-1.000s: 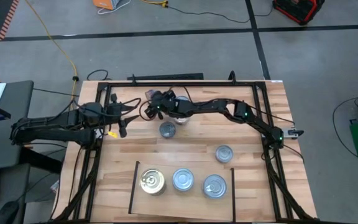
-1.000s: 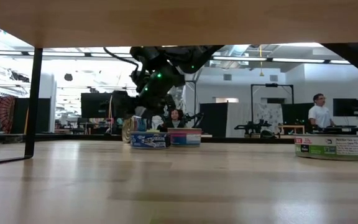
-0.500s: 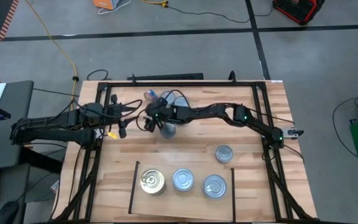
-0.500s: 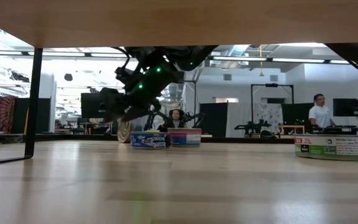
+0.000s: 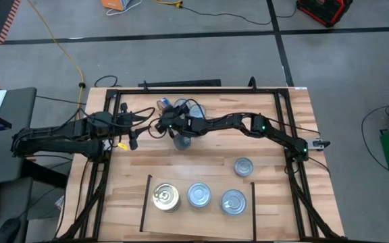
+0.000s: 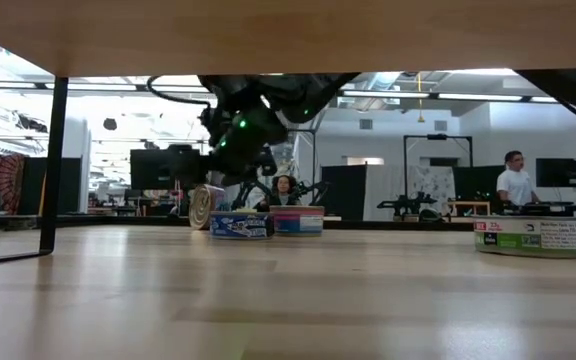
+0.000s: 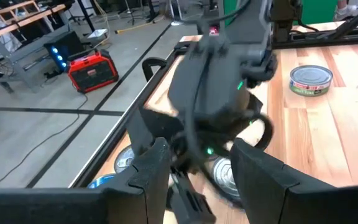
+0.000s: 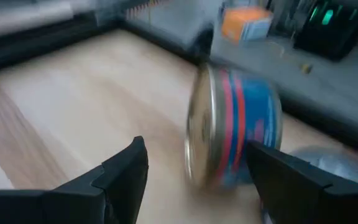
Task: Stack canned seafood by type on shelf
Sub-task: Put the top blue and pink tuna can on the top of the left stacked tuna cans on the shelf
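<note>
From where I stand, the right arm stretches long across the upper middle of the high view, elbow bent near the right side of the black frame, wrist reaching left to the centre. Its right claw [image 5: 174,128] hangs low over the surface [image 5: 275,202], fingers [image 8: 120,171] spread wide with nothing between them. Just past those fingers a blue-sided tin [image 8: 235,134] stands on its edge, tipped up like a wheel, with red bands around its wall; it is blurred. In the low view that tin on edge [image 6: 200,208] shows left of centre, beside two flat tins lying on the wood, a blue-labelled tin [image 6: 240,225] and a pink-labelled tin [image 6: 297,220] behind it.

The left arm lies along the left middle of the high view, stretched rightward, its left claw [image 5: 135,128] held near the right one. Its fingers [image 7: 151,177] stand partly apart, pinching nothing, pointed at the other arm's wrist.

The shelf [image 5: 198,219] sits at the lower centre of the high view, holding three tins in a row: a gold-topped tin [image 5: 165,197], a silver tin [image 5: 199,195] and another silver tin [image 5: 233,201]. A lone tin [image 5: 243,166] rests just above the shelf's right end.
</note>
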Motion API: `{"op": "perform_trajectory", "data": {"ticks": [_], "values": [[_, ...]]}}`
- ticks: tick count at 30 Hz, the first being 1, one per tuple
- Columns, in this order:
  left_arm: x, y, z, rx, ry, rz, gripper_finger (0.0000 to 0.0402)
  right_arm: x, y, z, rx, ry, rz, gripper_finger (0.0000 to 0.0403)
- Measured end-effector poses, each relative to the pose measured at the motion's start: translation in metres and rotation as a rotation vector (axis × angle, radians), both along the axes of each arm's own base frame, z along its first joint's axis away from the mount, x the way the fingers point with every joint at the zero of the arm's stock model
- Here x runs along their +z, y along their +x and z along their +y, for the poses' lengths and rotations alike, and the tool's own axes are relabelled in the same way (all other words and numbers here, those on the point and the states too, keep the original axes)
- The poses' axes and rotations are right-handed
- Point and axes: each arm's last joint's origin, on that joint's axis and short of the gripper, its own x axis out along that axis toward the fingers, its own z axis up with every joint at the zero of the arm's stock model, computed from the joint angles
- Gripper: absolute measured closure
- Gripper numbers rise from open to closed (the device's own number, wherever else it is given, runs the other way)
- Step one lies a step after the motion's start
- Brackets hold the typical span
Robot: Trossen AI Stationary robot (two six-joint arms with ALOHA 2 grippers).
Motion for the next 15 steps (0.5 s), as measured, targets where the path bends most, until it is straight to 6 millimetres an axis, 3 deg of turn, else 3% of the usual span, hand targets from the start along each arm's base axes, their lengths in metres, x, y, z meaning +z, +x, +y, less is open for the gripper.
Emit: {"op": "perform_trajectory", "data": {"ticks": [3, 6, 11, 15], "values": [[0.0, 0.0, 0.0, 0.001, -0.003, -0.001, 0.0244, -0.011, -0.002, -0.013, 0.038, 0.086, -0.018, 0.0101], [-0.001, 0.0, 0.0, 0.003, -0.011, 0.011, 0.0244, -0.015, 0.003, -0.017, 0.24, 0.152, -0.049, 0.0101], [-0.003, -0.001, 0.0, 0.013, -0.022, 0.026, 0.0244, -0.015, 0.012, 0.014, 0.482, 0.139, -0.018, 0.0101], [-0.003, -0.002, 0.001, 0.056, -0.02, 0.025, 0.0244, -0.016, 0.012, 0.028, 0.403, 0.092, 0.029, 0.0101]]}}
